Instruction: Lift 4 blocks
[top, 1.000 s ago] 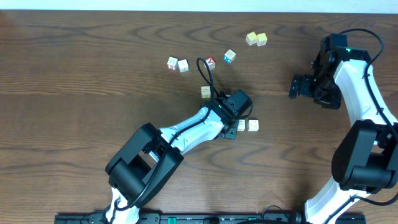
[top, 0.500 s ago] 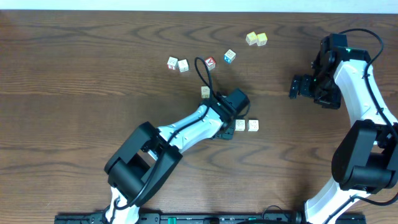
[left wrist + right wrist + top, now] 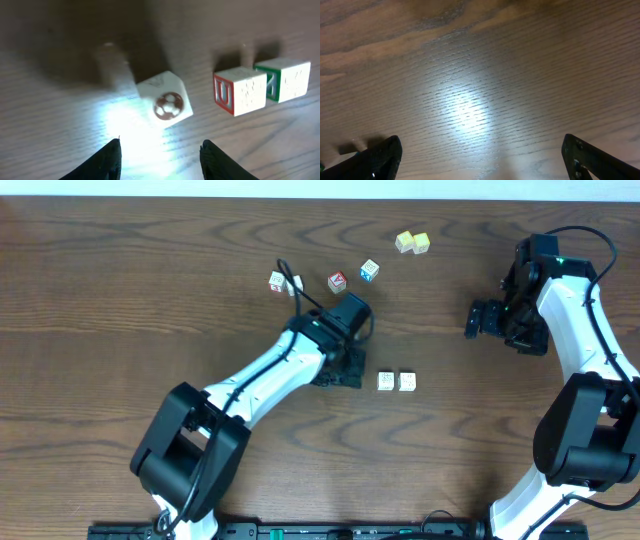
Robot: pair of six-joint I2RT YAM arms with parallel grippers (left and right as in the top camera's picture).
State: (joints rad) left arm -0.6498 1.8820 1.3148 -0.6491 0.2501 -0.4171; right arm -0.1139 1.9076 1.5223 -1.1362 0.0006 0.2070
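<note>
Watching the left wrist feed, I see the left fingers [image 3: 111, 159] parted and gripping nothing; the small cream-white cube with a red-brown mark [image 3: 165, 100] sits on the brown wooden bench [image 3: 50, 125] just ahead of them, untouched. The right fingers [image 3: 382, 157] stand wide, empty.

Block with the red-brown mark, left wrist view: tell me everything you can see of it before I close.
The block is a small cream-white cube, seemingly painted wood. It has a round red-brown ball-like print on the face toward the camera and a fainter pale mark on the face above. It appears to rest on the wooden table, turned at an angle to the fingers, beside a bright glare patch. Nothing else touches it: the left gripper is open, with its fingertips short of the cube.
</note>
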